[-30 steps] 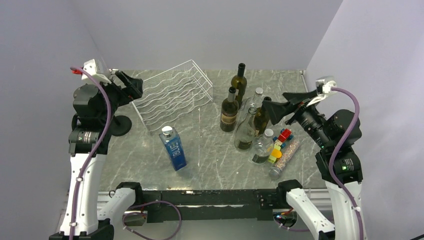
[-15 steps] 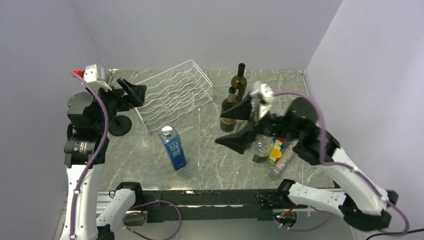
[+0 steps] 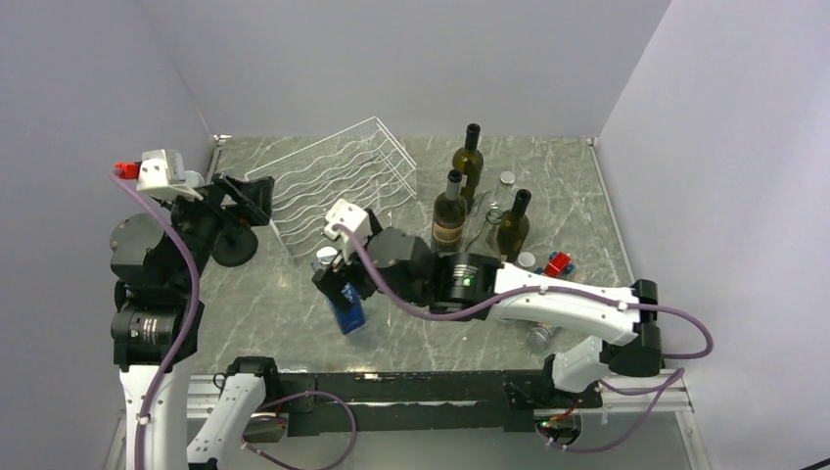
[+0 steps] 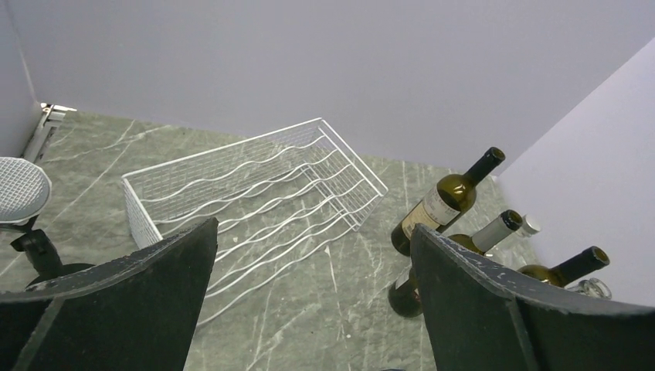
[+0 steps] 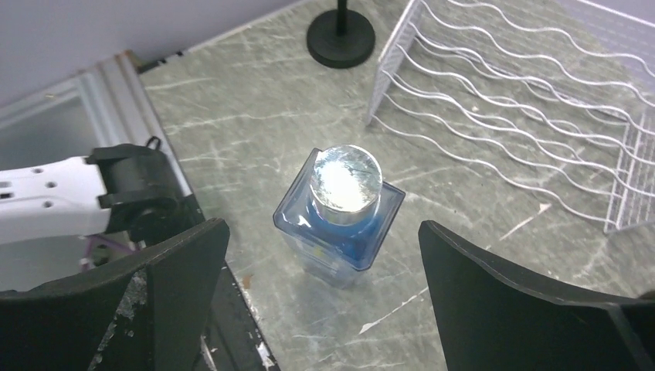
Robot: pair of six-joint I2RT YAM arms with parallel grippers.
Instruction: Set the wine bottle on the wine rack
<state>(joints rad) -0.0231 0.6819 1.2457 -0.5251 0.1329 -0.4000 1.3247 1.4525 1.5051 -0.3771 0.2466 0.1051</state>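
Hovering wide open and empty over the blue bottle (image 5: 345,182), the right gripper (image 5: 323,226) is masking it from above. The left gripper (image 4: 315,228) is hanging open near the wine rack (image 4: 255,185). The wine bottles (image 3: 449,220) are standing right of the rack, with some bases hidden behind the right arm.

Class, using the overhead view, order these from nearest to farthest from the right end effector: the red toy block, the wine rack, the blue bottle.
1. blue bottle, directly under the right end effector, which stands open around it.
2. wine rack, just beyond it, toward the back left.
3. red toy block, far off on the right side.
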